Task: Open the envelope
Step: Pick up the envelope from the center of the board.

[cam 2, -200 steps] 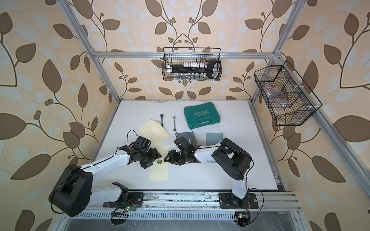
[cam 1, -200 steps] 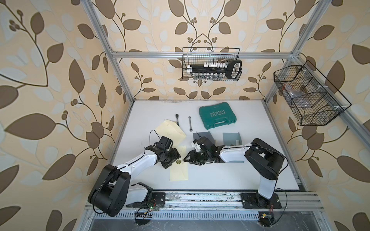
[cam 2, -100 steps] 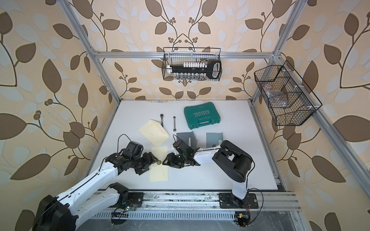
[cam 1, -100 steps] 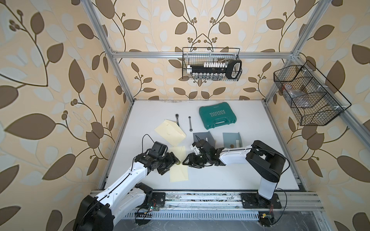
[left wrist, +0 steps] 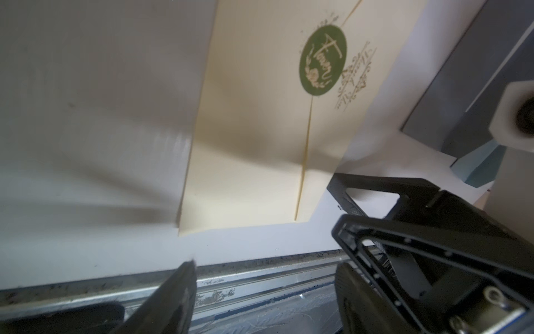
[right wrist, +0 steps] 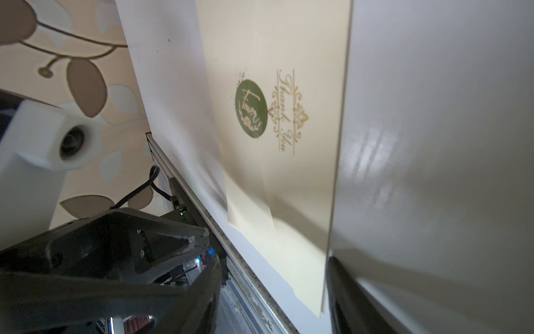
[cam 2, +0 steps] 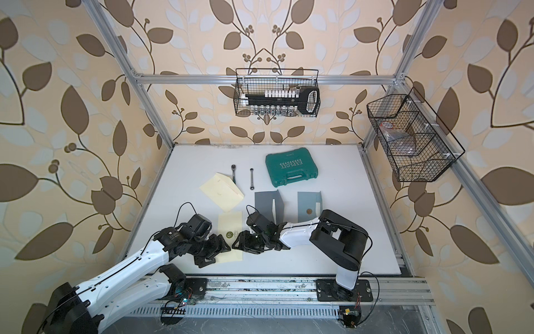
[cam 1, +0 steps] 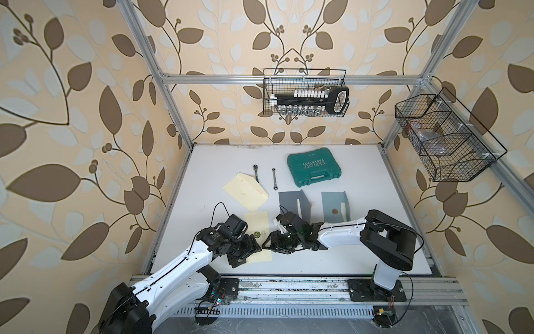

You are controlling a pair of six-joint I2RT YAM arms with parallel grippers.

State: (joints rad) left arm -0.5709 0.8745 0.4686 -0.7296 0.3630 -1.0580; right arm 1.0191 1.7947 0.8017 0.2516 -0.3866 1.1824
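Cream envelope (cam 1: 257,222) lies flat at the worktop's (cam 1: 361,202) near edge, between left claw (left wrist: 264,248) and right claw (right wrist: 274,254), both agape and empty. We find the green seal (left wrist: 322,59) intact: opening not begun.

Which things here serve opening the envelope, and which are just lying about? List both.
Job: cream envelope, its green sticker, left gripper, right gripper.
Lying about: other cream envelope, two wrenches, teal case, grey envelope, blue envelope, two wire baskets.
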